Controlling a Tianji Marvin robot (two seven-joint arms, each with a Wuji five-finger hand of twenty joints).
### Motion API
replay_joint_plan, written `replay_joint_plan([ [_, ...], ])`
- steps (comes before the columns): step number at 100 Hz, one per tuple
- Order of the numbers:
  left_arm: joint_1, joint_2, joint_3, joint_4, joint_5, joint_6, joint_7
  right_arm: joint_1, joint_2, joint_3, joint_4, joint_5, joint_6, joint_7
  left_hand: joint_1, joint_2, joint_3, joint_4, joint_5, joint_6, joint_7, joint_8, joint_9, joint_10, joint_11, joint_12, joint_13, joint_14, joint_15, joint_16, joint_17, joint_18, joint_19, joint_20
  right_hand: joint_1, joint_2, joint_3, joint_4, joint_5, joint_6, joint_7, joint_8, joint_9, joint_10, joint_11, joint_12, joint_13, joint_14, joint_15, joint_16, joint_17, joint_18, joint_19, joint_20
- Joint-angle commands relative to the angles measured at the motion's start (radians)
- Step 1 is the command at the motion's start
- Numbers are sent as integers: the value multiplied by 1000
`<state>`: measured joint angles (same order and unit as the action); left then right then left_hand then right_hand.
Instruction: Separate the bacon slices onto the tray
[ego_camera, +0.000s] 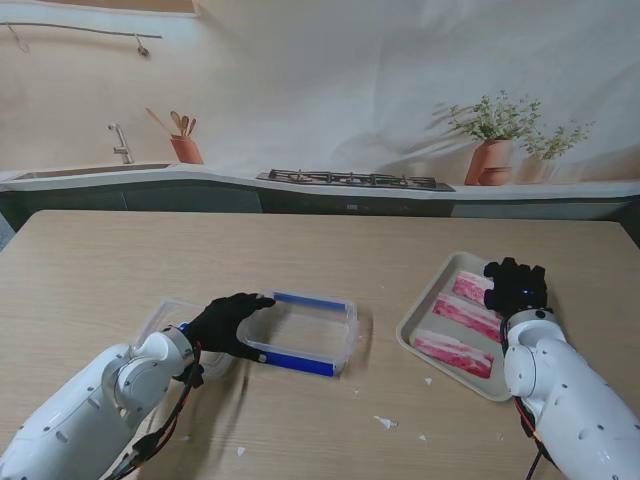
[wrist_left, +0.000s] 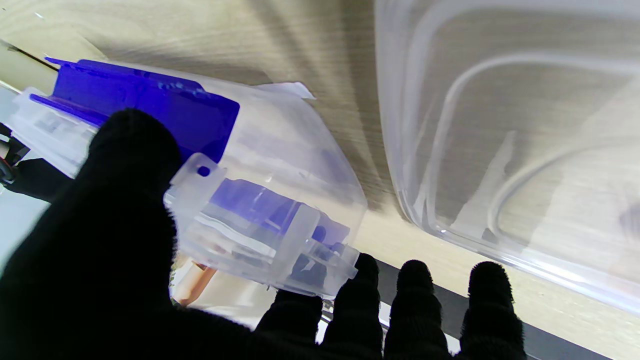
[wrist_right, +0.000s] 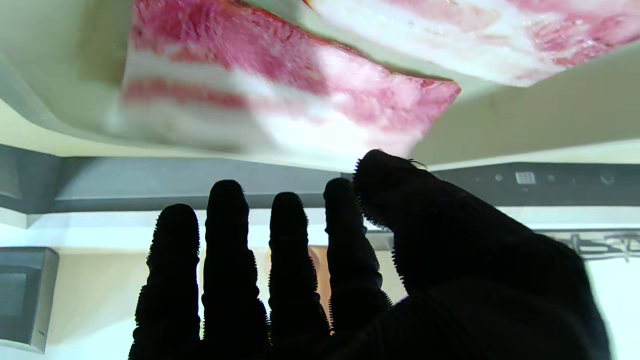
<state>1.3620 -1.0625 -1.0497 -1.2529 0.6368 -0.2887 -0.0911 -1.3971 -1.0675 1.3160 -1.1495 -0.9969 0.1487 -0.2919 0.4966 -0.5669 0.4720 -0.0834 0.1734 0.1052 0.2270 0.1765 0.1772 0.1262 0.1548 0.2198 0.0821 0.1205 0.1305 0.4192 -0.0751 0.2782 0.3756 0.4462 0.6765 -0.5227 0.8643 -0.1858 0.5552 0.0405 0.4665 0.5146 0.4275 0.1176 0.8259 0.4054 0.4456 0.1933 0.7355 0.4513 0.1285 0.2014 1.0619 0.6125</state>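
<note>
While stand view shows 3 bacon slices (ego_camera: 466, 317) on tray (ego_camera: 412, 325) — right wrist shows 2.

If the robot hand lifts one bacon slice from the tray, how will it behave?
The thin pink-and-white bacon slice will probably droop, lying flat on the light beige tray. Its glossy fat looks slippery. It seems light.

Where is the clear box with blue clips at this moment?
In the stand view the box sits on the table left of center, between the lid and the tray. The left hand grips its left end.
</note>
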Motion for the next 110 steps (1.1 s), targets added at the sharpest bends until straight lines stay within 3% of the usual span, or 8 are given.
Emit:
replay_joint_plan([
  [1, 2, -2, 4, 15, 3, 4, -14, -16, -4, 9, -32, -16, -17, -4, 47, 20, 56, 16, 31, 75, 23, 8, 2, -43, 11, -10, -24, -14, 9, -4, -7, 3, 8, 12, -15, 32, 11, 65, -28, 14, -23, 12, -45, -21, -36, -15, -53, 2, -27, -17, -26, -12, -30, -20],
  [27, 1, -3, 4, 17, 4, -2, -7, -49, -10, 55, -102, -38, -34, -47, 45, 21, 57, 15, 27, 73, 22, 8, 2, -42, 10, -10, -24, -14, 8, -4, -6, 3, 9, 12, -36, 53, -17, 70, -67, 38, -45, 3, -124, -9, -78, -38, -166, -22, -120, -62, -99, -36, -127, -54],
  [49, 11, -6, -16, 6, 13, -22, 18, -76, -16, 78, -154, -24, -62, -44, 35, 34, 38, 11, 8, 52, 15, 4, -9, -44, -18, -26, -34, -18, -16, -13, -11, 0, -14, -3, -48, 69, -36, 72, -70, 35, -44, 4, -113, -4, -69, -37, -160, -10, -112, -61, -110, -34, -143, -50],
  [85, 22, -9, -34, -14, 10, -43, 31, -73, -21, 71, -155, -8, -79, -59, 28, 49, 5, 10, -4, 1, 11, 0, -12, -42, -27, -19, -35, 4, -18, -3, -10, 7, -28, -1, -51, 75, -52, 76, -68, 31, -40, 8, -110, 0, -59, -34, -161, -7, -100, -57, -115, -29, -156, -40],
  [99, 21, -9, -33, -15, 5, -40, 25, -75, -21, 74, -157, -8, -78, -61, 32, 58, -18, 13, 20, 2, 53, 21, -14, -23, -30, -15, -35, 16, -12, 4, -14, 19, -21, 16, -53, 74, -55, 76, -64, 14, -37, 10, -110, 1, -60, -35, -161, -5, -97, -57, -117, -29, -160, -36],
  [102, 22, -9, -33, -16, 4, -37, 25, -76, -21, 74, -156, -7, -78, -62, 33, 58, -21, 14, 34, 1, 66, 27, -18, 4, -33, -15, -35, 19, -11, 5, -14, 24, -21, 18, -54, 74, -56, 76, -63, 11, -37, 10, -110, 2, -60, -35, -160, -5, -97, -57, -117, -29, -160, -35],
  [110, 24, -10, -33, -20, -1, -29, 24, -77, -22, 74, -156, -4, -76, -63, 36, 58, -31, 17, 41, 0, 129, 61, -19, 15, -39, -17, -36, 27, -11, 5, -15, 33, -25, 24, -54, 74, -57, 76, -61, -3, -36, 11, -110, 6, -61, -36, -161, -5, -97, -57, -118, -29, -163, -32],
])
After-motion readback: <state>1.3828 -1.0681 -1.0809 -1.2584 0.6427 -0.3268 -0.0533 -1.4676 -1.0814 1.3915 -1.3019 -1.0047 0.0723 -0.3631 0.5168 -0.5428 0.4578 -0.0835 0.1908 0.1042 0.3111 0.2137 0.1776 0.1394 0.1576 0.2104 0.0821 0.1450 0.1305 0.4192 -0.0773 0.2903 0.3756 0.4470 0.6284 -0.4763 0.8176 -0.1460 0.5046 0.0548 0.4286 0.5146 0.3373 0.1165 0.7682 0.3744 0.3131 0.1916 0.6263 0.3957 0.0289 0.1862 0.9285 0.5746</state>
